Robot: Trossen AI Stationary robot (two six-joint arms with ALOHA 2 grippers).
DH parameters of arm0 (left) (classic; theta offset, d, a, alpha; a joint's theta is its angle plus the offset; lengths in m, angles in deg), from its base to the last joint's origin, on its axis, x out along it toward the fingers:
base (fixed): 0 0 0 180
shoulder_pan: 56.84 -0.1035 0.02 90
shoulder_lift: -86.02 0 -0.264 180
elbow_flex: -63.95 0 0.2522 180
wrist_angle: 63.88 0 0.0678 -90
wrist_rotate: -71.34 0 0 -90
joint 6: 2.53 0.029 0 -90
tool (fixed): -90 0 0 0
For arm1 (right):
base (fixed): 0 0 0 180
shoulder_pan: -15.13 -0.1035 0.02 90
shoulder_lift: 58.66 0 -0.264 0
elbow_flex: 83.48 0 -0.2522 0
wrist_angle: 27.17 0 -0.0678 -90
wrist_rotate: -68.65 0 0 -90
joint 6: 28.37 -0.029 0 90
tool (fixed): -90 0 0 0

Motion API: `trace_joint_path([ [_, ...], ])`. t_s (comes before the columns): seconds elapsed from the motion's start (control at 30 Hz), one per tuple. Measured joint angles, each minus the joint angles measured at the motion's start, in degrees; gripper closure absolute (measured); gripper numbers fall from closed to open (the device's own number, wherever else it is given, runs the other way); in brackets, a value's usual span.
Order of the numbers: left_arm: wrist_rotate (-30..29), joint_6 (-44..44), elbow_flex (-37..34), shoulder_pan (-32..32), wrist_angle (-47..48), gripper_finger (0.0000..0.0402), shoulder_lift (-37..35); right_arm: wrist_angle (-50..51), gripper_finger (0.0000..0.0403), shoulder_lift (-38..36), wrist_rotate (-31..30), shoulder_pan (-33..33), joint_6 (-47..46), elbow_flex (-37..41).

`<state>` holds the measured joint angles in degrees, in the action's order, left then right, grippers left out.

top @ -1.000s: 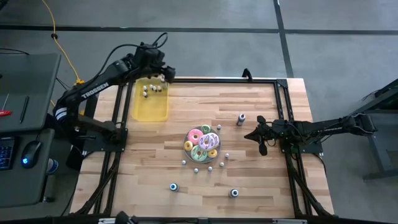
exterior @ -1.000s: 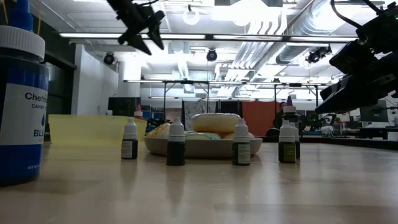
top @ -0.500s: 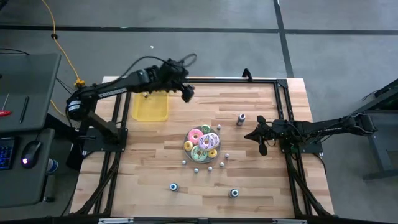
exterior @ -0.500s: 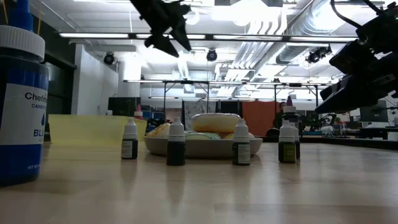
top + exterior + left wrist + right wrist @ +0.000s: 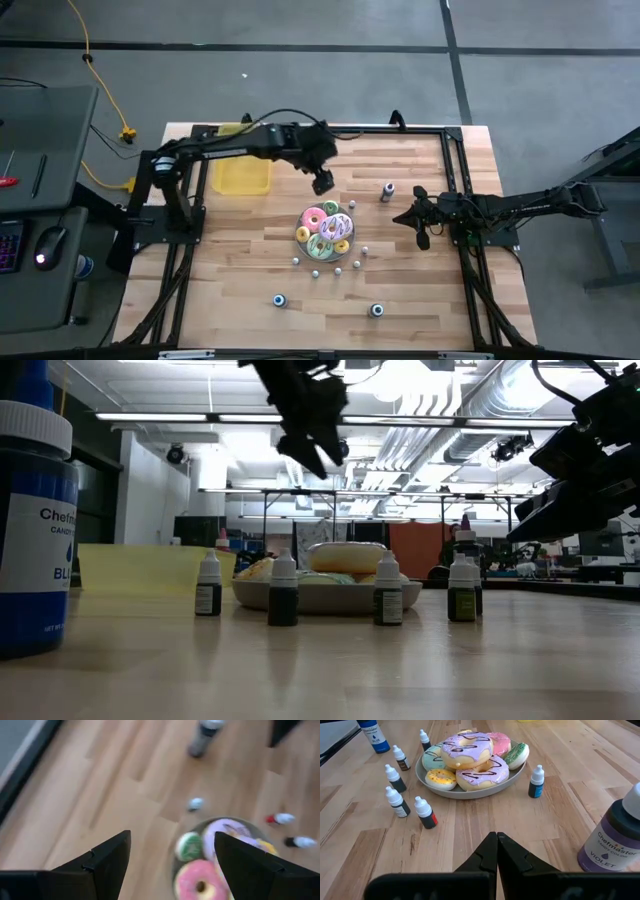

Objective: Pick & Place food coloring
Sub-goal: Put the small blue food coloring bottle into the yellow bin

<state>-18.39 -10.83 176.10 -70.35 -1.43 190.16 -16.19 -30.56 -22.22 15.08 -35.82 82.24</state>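
Observation:
The food coloring bottles are tiny, with white tips. They stand on the wood around a grey plate (image 5: 300, 236) of frosted doughnuts: one on its far side (image 5: 352, 205) and several on its near side (image 5: 338, 270). The right wrist view shows them closer: a blue one (image 5: 536, 781), a red one (image 5: 425, 813) and dark ones (image 5: 397, 802). My left gripper (image 5: 322, 181) hangs open in the air just beyond the plate's far edge, holding nothing. In the left wrist view the left gripper (image 5: 172, 840) frames the plate (image 5: 180, 870) and one small bottle (image 5: 196, 804). My right gripper (image 5: 496, 840) rests shut at the table's right side.
A yellow tray (image 5: 243, 172) lies at the far left, partly under my left arm. Larger bottles stand apart: a violet one (image 5: 387, 190) right of the left gripper, a blue one (image 5: 279, 299) and another (image 5: 376, 310) near the front edge. A black frame borders the table.
My left gripper has swung from above the yellow tray toward the table's right and nearer, coming down a little, until it hangs by the doughnut plate's far edge. It has turned on the way and stays open. The bottles and my right arm have kept still.

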Motion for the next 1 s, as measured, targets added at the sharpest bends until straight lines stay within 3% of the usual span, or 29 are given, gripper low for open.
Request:
trace_joint_path([
  [0.23,3.67,2.06,5.66,1.97,1.27,0.0120,7.49,0.09,0.0402,0.04,0.01,0.00,0.00,-0.02],
  [0.73,-2.96,-3.11,23.09,3.59,16.42,0.0120,23.12,0.10,0.0402,0.08,-0.02,0.01,0.00,-0.01],
  [1.0,-5.28,-4.00,27.70,4.18,15.60,0.0120,27.73,0.19,0.0402,0.04,-0.02,0.01,0.00,0.00],
])
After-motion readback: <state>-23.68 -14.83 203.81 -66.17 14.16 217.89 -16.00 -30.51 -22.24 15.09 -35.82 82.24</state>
